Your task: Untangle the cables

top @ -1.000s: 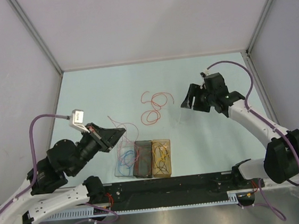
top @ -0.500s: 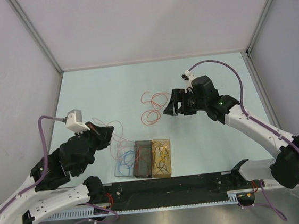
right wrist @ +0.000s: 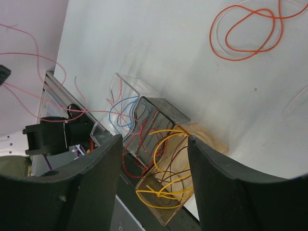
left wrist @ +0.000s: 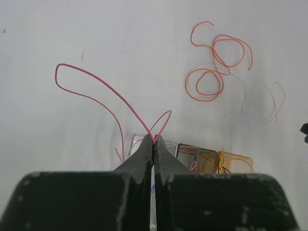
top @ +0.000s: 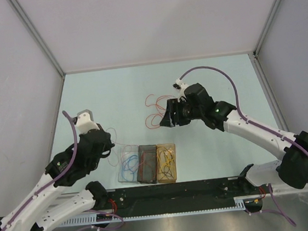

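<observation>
My left gripper (left wrist: 154, 142) is shut on a thin pink-red cable (left wrist: 103, 83), whose long loop arcs up to the left and trails into the clear bin. In the top view this gripper (top: 108, 144) is left of the bins. Orange cables (top: 155, 117) lie in loose loops on the table, and they also show in the left wrist view (left wrist: 186, 85) and the right wrist view (right wrist: 211, 41). A faint pale cable (left wrist: 262, 103) lies beside them. My right gripper (top: 168, 119) is open and empty, hovering just right of the orange loops (right wrist: 154, 139).
Three small bins stand in a row near the front edge. The clear bin (top: 127, 163) holds blue cable, the dark bin (top: 147, 163) holds red cable, and the amber bin (top: 166, 163) holds yellow and brown cable. A black rail (top: 173, 193) runs along the front. Grey walls enclose the table.
My right gripper has moved left, from the right side to beside the orange loops. My left arm has swung back and turned, still holding the pink-red cable.
</observation>
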